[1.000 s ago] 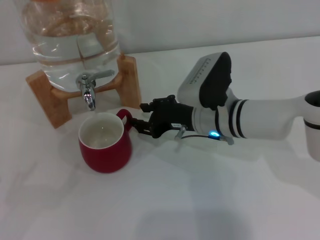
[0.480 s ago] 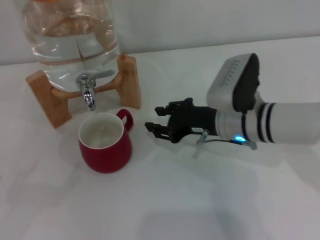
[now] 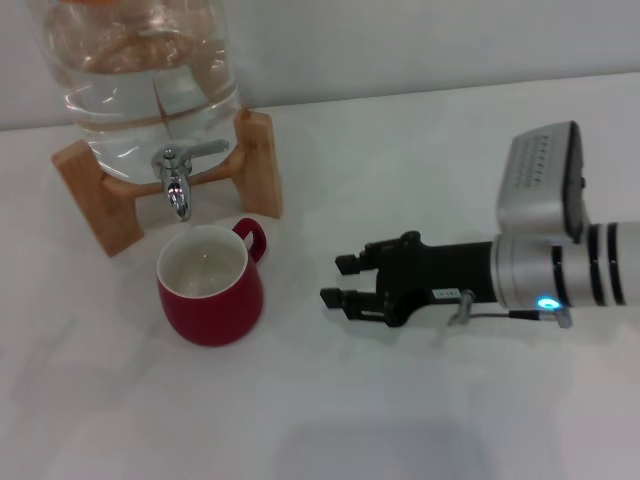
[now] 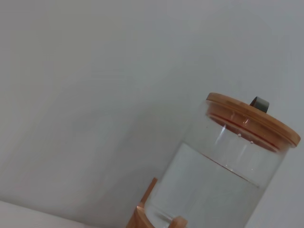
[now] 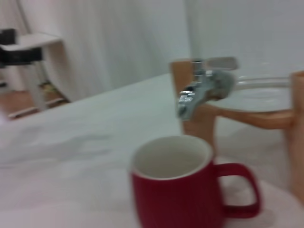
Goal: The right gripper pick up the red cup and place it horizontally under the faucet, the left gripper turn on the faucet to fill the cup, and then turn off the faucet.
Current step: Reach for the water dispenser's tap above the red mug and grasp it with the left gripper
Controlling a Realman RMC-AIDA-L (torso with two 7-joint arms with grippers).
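Observation:
The red cup (image 3: 210, 285) stands upright on the white table just below the faucet (image 3: 178, 175), its handle toward the jar stand. The chrome faucet juts from a clear glass jar (image 3: 140, 75) on a wooden stand (image 3: 255, 165). My right gripper (image 3: 342, 281) is open and empty, well to the right of the cup and apart from it. The right wrist view shows the cup (image 5: 185, 192) and the faucet (image 5: 202, 88) above it. My left gripper is out of view; the left wrist view shows only the jar (image 4: 223, 175) and its wooden lid.
The white table (image 3: 330, 420) runs to a pale wall behind the jar. The jar is largely full of water. A small table or shelf (image 5: 28, 47) stands far off in the right wrist view.
My right gripper has drawn back to the right, away from the cup. The cup has stayed in place under the faucet.

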